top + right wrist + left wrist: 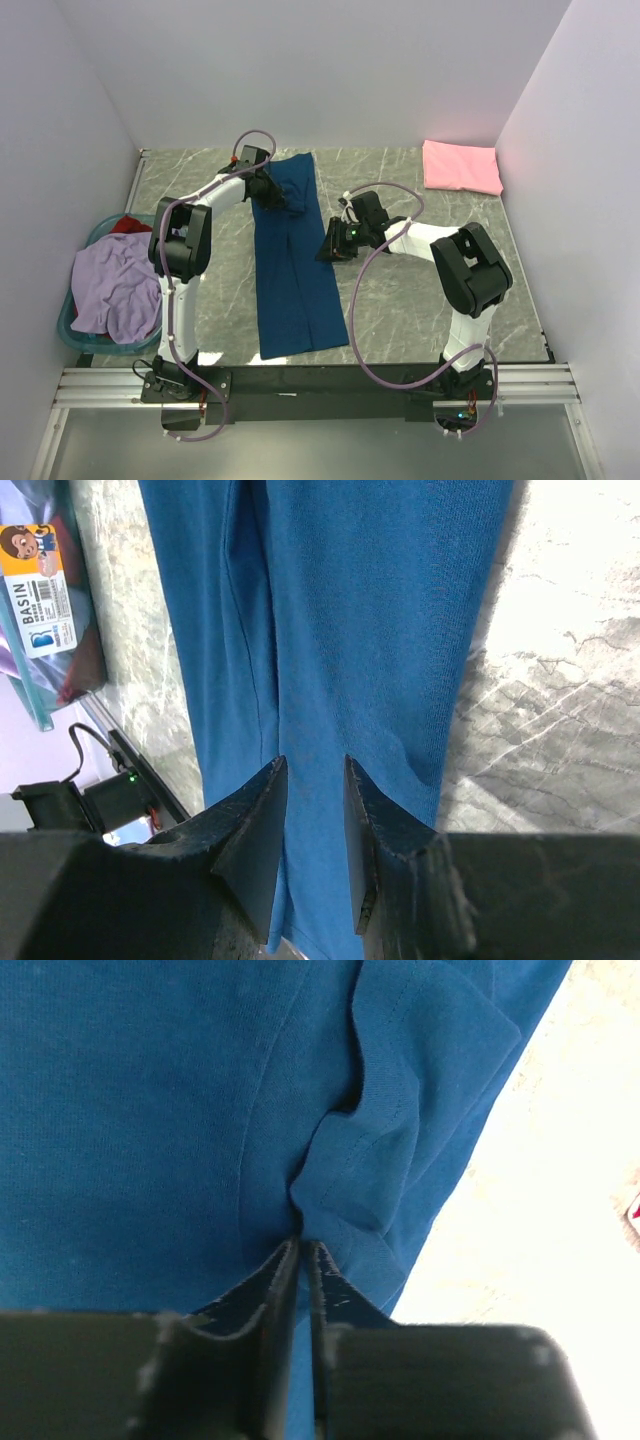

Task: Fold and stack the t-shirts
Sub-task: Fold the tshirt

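Note:
A navy blue t-shirt (295, 290) lies folded into a long narrow strip down the middle of the table. My left gripper (280, 200) is at its far end, shut on a puckered fold of the blue cloth (150, 1110) beside a stitched hem; in the left wrist view the gripper (302, 1243) shows only a sliver of cloth between its fingers. My right gripper (328, 245) sits at the strip's right edge, halfway along. It (315, 763) is partly shut over flat blue cloth (340, 610). A folded pink t-shirt (460, 167) lies at the far right corner.
A teal basket (65, 325) at the left edge holds a lavender t-shirt (115, 290) and a red one (128, 224). The basket's labelled wall (30, 675) shows in the right wrist view. White walls enclose the marbled table (420, 300) on three sides.

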